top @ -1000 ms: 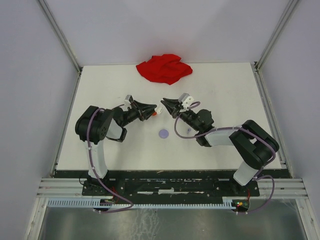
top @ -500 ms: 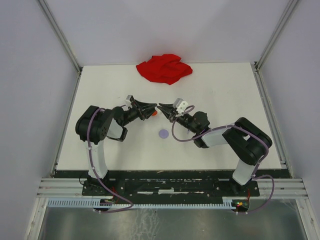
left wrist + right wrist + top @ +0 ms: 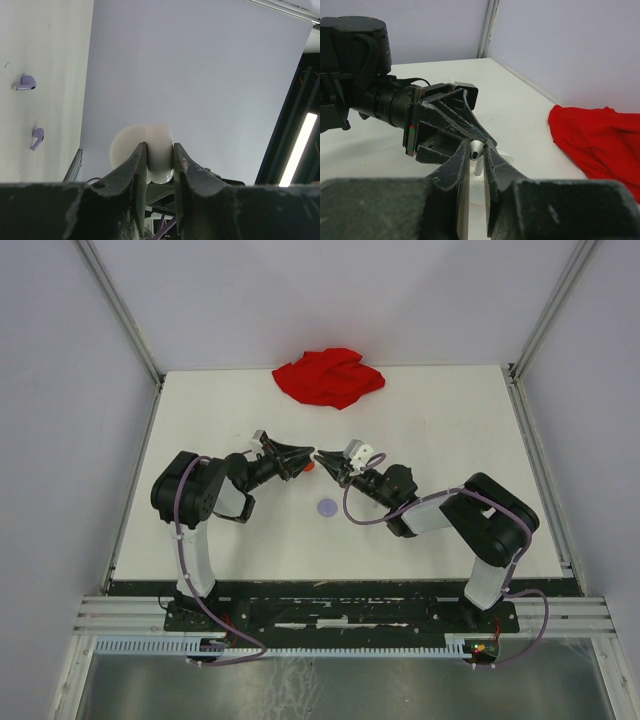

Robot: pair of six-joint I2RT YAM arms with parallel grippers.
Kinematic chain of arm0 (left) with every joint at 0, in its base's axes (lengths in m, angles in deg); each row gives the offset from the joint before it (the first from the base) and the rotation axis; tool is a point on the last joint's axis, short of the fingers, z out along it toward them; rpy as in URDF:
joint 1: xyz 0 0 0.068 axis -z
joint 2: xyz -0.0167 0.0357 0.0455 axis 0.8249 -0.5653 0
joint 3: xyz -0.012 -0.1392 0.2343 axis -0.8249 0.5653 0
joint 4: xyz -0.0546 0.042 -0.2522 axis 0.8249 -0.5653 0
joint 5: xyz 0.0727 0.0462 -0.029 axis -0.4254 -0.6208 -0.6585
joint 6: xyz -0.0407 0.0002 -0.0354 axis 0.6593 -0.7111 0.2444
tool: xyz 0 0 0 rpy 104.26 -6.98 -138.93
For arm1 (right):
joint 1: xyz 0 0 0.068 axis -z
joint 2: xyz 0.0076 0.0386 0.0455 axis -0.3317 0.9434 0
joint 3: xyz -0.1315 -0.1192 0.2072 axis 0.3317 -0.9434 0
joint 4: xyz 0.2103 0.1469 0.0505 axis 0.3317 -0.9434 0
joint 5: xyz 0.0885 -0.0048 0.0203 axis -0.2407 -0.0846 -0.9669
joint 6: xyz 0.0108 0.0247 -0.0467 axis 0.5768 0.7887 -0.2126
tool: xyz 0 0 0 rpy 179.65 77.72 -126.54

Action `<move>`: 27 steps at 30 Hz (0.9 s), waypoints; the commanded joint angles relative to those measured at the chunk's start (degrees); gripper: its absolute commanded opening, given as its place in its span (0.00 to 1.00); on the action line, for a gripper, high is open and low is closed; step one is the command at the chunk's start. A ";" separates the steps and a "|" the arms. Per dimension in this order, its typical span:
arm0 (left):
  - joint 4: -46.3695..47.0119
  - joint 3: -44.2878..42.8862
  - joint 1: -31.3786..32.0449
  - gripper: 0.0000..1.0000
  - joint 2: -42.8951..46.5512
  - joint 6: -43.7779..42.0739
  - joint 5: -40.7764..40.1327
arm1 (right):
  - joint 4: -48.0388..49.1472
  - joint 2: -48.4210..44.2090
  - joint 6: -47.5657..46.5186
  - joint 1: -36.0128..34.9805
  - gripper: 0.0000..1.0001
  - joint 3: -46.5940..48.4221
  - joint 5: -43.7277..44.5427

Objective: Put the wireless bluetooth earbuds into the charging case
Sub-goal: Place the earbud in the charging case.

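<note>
Your left gripper (image 3: 160,152) is pressed together on the white case (image 3: 125,150). Its two fingers clamp the round body from both sides, and the case sticks out beyond the tips. Whether the lid stands open, you cannot tell from this angle.

Your right gripper (image 3: 476,146) pinches a white earbud (image 3: 476,150). The head of the earbud shows just at the fingertips and the stem runs down between the two fingers.

From above, both grippers are over the middle of the table (image 3: 450,420), the left one coming from the left and the right one from the right. The tips point at each other and are very near; you cannot tell whether they touch. In the right wrist view the left gripper stands just behind the white earbud.

A small red spot (image 3: 310,466) shows between the tips, too small to tell what it is.

Two lavender earbuds (image 3: 25,82) (image 3: 37,138) lie on the table, apart from each other and free of both grippers. They show clearly only in the left wrist view.

A lavender disc (image 3: 327,507) lies flat on the table, a little nearer than the gripper tips. A red cloth (image 3: 330,378) lies crumpled at the far edge.
</note>
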 commanded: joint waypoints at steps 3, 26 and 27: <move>11.67 -0.30 0.22 0.03 3.54 2.94 0.30 | 3.61 0.51 -0.67 -0.31 0.00 -0.07 0.29; 11.69 0.09 0.16 0.03 4.24 3.14 -0.07 | 3.59 -1.04 -3.12 -0.35 0.00 -1.59 2.90; 11.72 0.09 0.14 0.03 4.15 3.10 -0.06 | 3.59 -1.17 -3.24 -0.30 0.00 -1.63 2.93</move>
